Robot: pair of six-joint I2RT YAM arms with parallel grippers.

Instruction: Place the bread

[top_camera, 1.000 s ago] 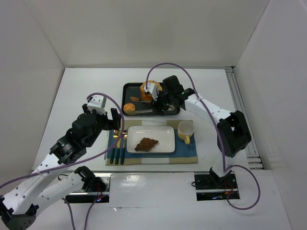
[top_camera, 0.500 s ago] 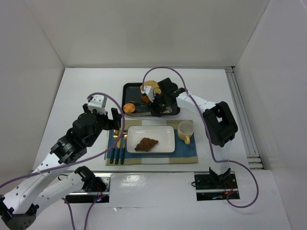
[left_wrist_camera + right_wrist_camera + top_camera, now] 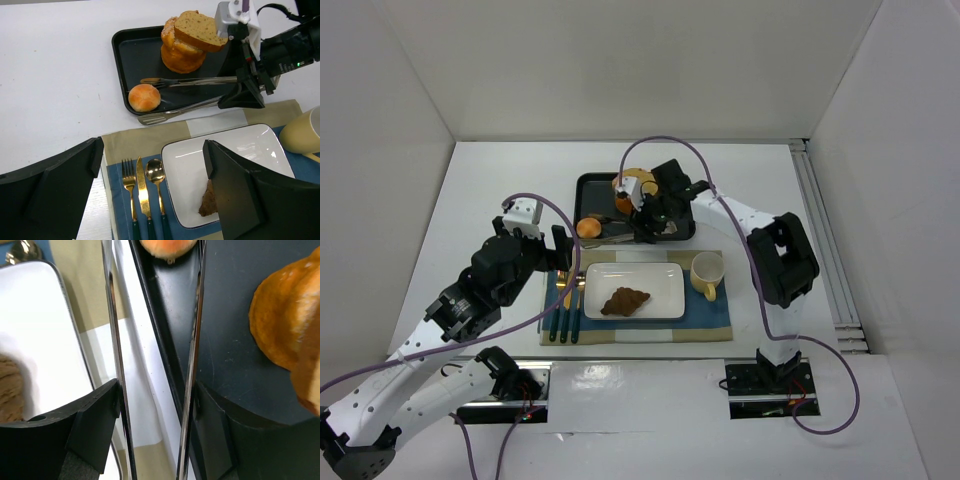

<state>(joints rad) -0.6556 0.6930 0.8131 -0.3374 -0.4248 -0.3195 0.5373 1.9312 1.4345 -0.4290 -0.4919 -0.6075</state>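
Drew the right elbow in toward the tray [image 3: 595,190] over the last second; kept the right gripper [image 3: 156,390] almost in place above its near side. Finds the small round bun [image 3: 144,97] in the tray's near left corner, straight ahead of those jaws, bracketed by the tips of the tongs [image 3: 190,81]; cannot tell whether metal touches crust. Squeezes both tong blades between the right fingers, blades not brought together. Shows the slice [image 3: 197,30] atop other golden bread just to one side of the jaws, deeper in the tray. Leaves the croissant [image 3: 625,300] on the white plate [image 3: 660,272], to the jaws' other side, outside the tray. Holds the left gripper [image 3: 152,150] spread wide and empty, with fork [image 3: 129,185], knife [image 3: 143,195] and spoon [image 3: 156,172] on the blue mat [image 3: 116,200] between its jaws.
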